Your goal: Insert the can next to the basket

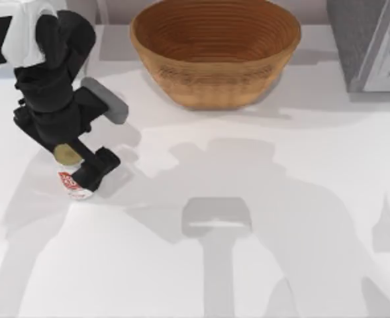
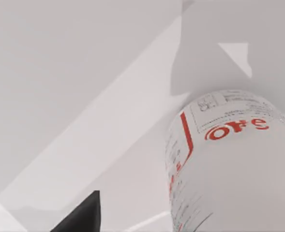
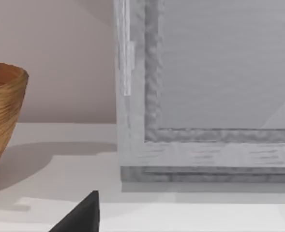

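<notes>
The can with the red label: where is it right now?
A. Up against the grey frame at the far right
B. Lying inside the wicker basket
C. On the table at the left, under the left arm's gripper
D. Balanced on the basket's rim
C: in the top view the can stands on the white table beneath the left gripper, well apart from the basket.
</notes>
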You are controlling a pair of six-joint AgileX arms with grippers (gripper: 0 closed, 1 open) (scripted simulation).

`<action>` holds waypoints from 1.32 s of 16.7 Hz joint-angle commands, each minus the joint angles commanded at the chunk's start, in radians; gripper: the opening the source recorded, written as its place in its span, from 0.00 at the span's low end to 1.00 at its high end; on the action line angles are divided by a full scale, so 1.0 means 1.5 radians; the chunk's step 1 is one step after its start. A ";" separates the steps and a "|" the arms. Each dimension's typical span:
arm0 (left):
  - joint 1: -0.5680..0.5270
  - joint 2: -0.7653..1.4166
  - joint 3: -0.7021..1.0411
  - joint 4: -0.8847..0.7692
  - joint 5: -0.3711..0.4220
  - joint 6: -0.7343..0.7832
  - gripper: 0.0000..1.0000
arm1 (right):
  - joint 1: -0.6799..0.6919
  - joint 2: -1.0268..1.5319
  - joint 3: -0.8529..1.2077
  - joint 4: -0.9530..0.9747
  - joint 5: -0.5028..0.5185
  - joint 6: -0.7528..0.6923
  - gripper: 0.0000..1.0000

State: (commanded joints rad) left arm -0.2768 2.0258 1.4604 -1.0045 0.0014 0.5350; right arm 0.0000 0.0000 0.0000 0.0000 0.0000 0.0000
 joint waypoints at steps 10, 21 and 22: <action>0.000 0.000 0.000 0.000 0.000 0.000 0.17 | 0.000 0.000 0.000 0.000 0.000 0.000 1.00; 0.001 -0.002 0.000 0.000 0.000 0.001 0.00 | 0.000 0.000 0.000 0.000 0.000 0.000 1.00; 0.000 -0.002 0.001 -0.001 0.000 0.000 0.00 | 0.000 0.000 0.000 0.000 0.000 0.000 1.00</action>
State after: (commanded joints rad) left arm -0.2767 2.0228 1.4614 -1.0054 0.0022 0.5351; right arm 0.0000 0.0000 0.0000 0.0000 0.0000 0.0000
